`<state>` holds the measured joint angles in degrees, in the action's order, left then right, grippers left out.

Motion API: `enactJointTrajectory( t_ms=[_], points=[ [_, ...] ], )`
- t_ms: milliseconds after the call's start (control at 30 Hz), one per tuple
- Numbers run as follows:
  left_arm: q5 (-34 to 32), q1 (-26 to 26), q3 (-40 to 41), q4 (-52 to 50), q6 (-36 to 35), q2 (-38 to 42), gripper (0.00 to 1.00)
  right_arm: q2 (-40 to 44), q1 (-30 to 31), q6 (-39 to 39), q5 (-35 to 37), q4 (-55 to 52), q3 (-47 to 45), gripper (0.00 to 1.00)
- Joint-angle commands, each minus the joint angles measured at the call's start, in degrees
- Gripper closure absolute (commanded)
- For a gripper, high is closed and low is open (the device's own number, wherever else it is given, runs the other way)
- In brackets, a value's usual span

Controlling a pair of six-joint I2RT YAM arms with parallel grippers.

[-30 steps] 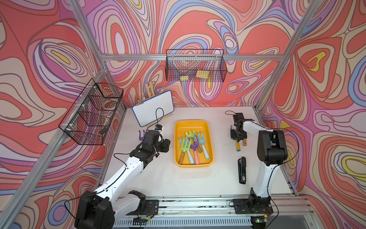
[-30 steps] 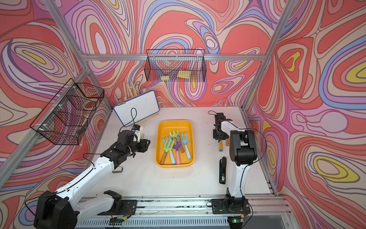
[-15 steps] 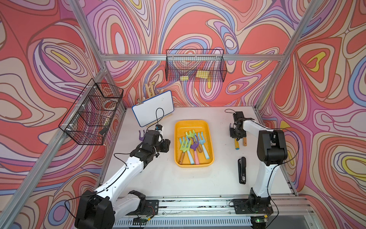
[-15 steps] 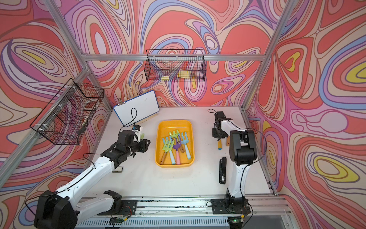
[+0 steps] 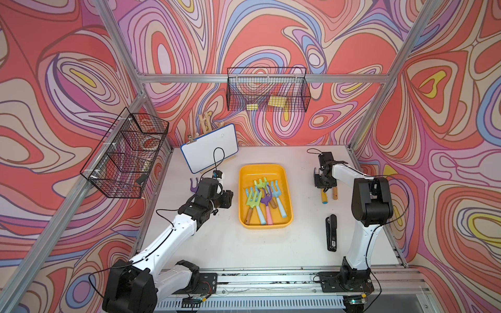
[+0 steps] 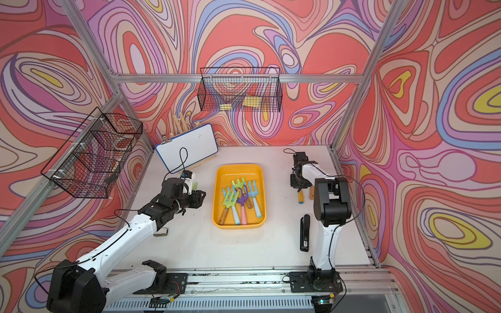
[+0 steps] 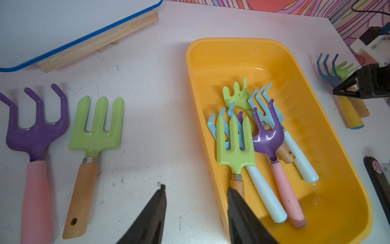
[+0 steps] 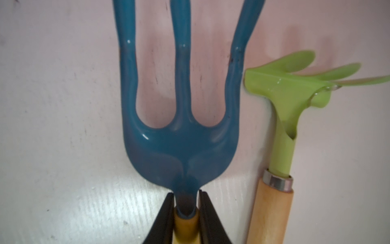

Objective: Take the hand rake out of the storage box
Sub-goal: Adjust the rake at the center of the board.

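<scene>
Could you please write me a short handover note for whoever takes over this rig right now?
The left gripper is open and empty, hovering beside the storage box.
The right gripper is shut on the neck of the dark blue rake, outside the box on the right arm's side, low over or on the table, next to a green rake.
Done: four tools are out. A purple rake and a green fork lie on the left arm's side.
Left: five tools lie in the box. Release the blue rake, then probably fetch the next.
</scene>
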<state>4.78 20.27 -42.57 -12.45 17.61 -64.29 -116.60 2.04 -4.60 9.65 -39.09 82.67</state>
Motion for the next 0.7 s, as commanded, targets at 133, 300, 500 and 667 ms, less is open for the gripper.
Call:
enactJointTrajectory(
  t_ms=[133,300,500,667],
  points=[
    [0.09,0.16,0.43,0.23,-0.29,0.03,0.49,-1.91,0.63,0.4,2.37,0.13,1.15,0.76],
    [0.15,0.14,0.47,0.28,-0.29,-0.09,0.49,-1.78,0.64,0.14,2.76,-0.01,1.0,0.68],
    [-0.12,0.16,0.4,0.41,-0.21,-0.38,0.49,2.0,2.09,-0.42,3.52,-0.15,0.02,0.49],
    [-1.43,0.2,0.32,-0.21,-0.14,-0.08,0.48,9.78,3.12,-1.78,3.02,1.12,-2.4,0.33]
  ],
)
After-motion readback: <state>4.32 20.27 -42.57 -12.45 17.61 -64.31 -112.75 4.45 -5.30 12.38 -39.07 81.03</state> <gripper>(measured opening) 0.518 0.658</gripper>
